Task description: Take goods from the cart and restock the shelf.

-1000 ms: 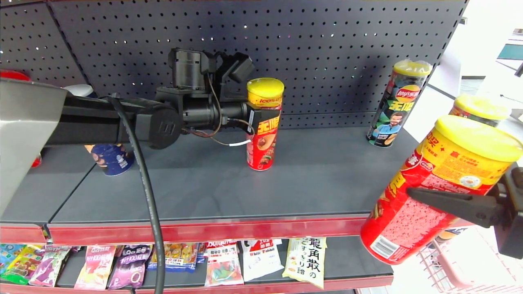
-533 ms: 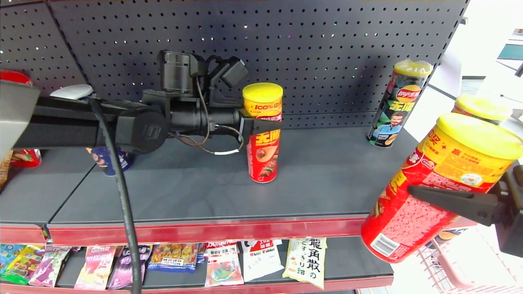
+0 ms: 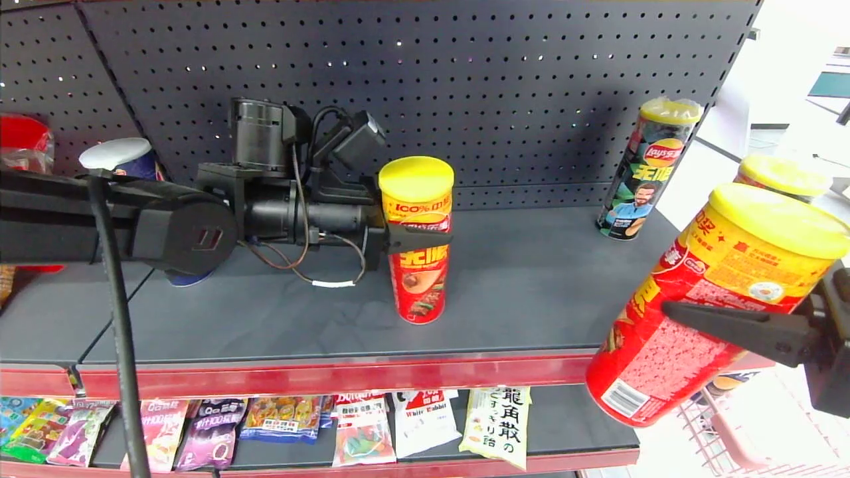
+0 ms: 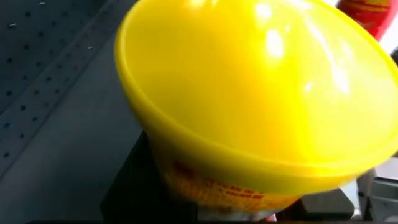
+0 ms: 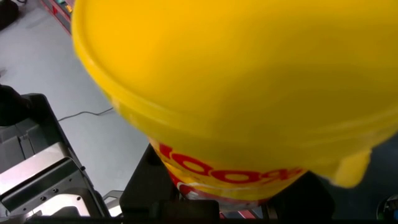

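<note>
Left gripper [image 3: 418,234] clamps a red can [image 3: 417,285] upright at the middle of the shelf [image 3: 531,299]. Right gripper [image 3: 690,307] grips a second red can [image 3: 737,259], tilted, beyond its right end over the pink cart [image 3: 730,446]. A dark can [image 3: 647,169] stands rear right.

snack pkts [image 3: 362,431] lie in a row, lower level; dark chip can [image 3: 647,169] w/ yellow lid upright, back right; white-lidded blue tub [image 3: 116,153] far left.
</note>
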### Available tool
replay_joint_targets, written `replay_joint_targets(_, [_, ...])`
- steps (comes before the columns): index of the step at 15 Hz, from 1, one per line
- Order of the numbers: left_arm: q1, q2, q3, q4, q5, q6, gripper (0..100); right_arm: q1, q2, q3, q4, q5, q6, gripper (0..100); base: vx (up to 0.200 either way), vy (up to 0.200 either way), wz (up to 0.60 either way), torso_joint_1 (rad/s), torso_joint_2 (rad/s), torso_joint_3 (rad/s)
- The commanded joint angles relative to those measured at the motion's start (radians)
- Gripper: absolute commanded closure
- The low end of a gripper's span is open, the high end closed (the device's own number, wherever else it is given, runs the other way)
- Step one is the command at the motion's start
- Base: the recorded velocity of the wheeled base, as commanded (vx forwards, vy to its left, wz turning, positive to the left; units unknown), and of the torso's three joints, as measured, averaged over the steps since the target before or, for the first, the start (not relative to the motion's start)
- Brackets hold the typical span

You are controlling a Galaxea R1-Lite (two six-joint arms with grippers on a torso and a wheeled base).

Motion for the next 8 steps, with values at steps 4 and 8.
replay_joint_targets(4, [0.002, -0.021, 0.025, 0.008, -0.073, 0.0, 100, 0.0, 0.001, 0.002, 0.0, 0.0, 0.0, 100, 0.0, 0.0, 0.0, 0.0, 0.0, 0.0])
replay_joint_targets(8, [0.002, -0.028, 0.056, 0.007, -0.091, -0.005, 100, 0.0, 0.002, 0.008, 0.0, 0.0, 0.0, 100, 0.0, 0.0, 0.0, 0.0, 0.0, 0.0])
